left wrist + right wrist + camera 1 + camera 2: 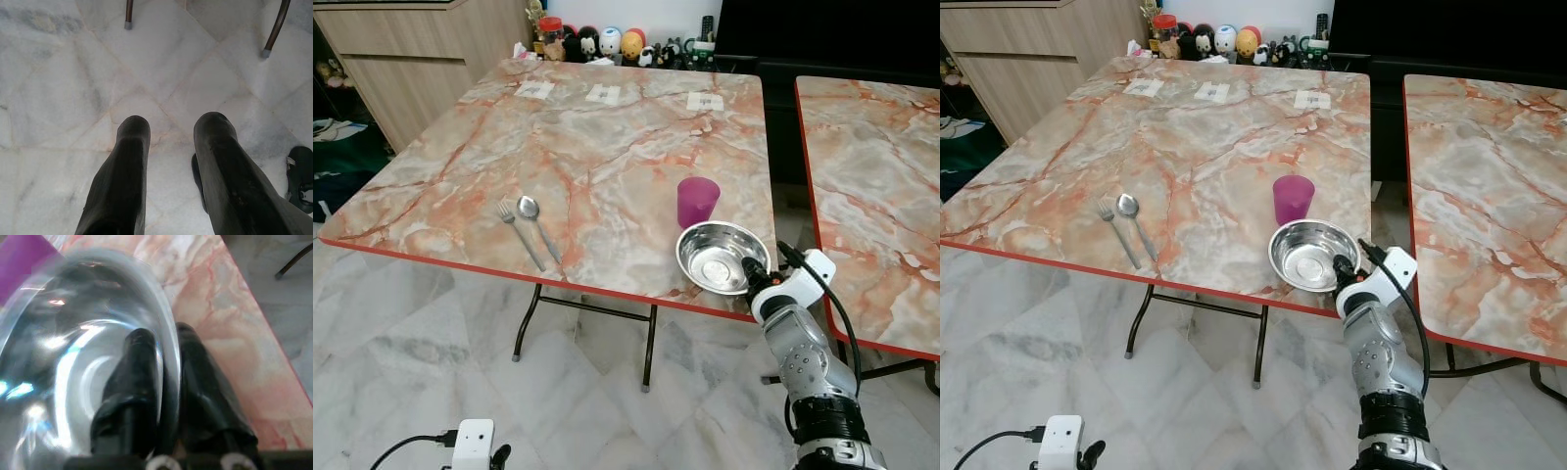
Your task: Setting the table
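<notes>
Left eye view: a marble-patterned table [607, 157] with a red edge spans the frame. Right of centre, near the front edge, sits a shiny steel bowl [720, 257], round and shallow. Touching or just behind it stands a purple cup [696, 201], translucent plastic. At centre left a fork [519, 235] and a spoon [536, 227] lie side by side. The right gripper [756, 276] reaches up from lower right to the bowl's near rim.

Right eye view: the same scene. A second table [1489, 196] stands at the right.

Left wrist view: the left gripper [171, 147] hangs over a pale tiled floor [73, 88], its two black fingers parted and holding nothing.

Right wrist view: the right gripper's fingers [142, 382] pinch the bowl's thin rim, one inside and one outside.

The bowl looks light, rigid and slippery. A one-sided rim grip may let it tilt or slide, so a firm pinch and a level carry seem wise. It will not break, but it could clatter.
</notes>
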Available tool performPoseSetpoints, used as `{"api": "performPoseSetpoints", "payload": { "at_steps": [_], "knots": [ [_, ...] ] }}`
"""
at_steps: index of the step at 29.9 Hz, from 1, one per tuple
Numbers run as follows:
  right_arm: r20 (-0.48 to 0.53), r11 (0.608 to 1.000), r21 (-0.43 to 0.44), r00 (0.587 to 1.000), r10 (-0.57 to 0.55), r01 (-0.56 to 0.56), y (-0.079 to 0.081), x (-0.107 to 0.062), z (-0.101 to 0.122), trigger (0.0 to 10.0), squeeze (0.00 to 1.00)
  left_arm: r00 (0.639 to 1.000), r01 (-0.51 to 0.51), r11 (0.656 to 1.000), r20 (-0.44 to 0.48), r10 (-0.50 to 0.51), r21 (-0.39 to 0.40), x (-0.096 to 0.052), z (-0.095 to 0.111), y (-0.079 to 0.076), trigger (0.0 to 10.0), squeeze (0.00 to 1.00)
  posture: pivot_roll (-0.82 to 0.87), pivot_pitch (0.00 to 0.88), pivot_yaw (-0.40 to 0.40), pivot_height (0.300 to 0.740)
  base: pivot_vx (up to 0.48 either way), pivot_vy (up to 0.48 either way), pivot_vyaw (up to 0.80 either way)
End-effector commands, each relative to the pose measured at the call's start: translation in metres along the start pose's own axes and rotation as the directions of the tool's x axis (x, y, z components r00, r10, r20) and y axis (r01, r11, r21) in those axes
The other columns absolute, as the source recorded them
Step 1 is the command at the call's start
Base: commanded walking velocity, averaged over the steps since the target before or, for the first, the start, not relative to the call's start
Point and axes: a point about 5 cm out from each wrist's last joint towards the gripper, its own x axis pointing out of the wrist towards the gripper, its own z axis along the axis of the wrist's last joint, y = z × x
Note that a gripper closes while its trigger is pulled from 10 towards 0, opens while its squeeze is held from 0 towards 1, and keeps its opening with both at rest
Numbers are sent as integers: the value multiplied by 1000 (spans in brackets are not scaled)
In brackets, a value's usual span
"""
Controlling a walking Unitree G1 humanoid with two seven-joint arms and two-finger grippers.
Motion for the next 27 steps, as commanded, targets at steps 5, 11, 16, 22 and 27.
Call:
{"api": "performPoseSetpoints", "payload": {
  "at_steps": [5, 11, 16, 22, 27],
  "knots": [
    [-8, 1000, -4, 1000, -16, 16, -1, -1, -3, 0, 0, 999, 4, 1000, -45, -4, 7, -3, -9, 1, 10000, 0, -41, 93, 31, 740, 0, 0, 0],
    [54, 1000, 3, 998, -27, 27, -2, -3, 2, 0, 0, 999, 7, 1000, -45, -7, 12, -2, -9, 0, 10000, 0, -43, 93, 30, 740, 0, 0, 0],
    [367, 994, 110, 929, -38, -3, -7, -25, 32, 0, 0, 999, 0, 999, -40, 1, 37, -3, -9, 0, 10000, 0, -52, 94, 30, 740, 0, 0, 0],
    [459, 997, 80, 888, -43, 7, -15, -39, 41, 10000, 0, 999, -1, 998, -41, 4, 66, -3, -9, -1, 10000, 0, -62, 93, 31, 740, 0, 0, 0],
    [506, 998, 54, 862, -9, -21, -7, -39, 52, 10000, 0, 999, 2, 998, -42, 1, 69, -1, -7, -3, 10000, 0, -65, 87, 28, 740, 0, -328, 0]
  ]
}}
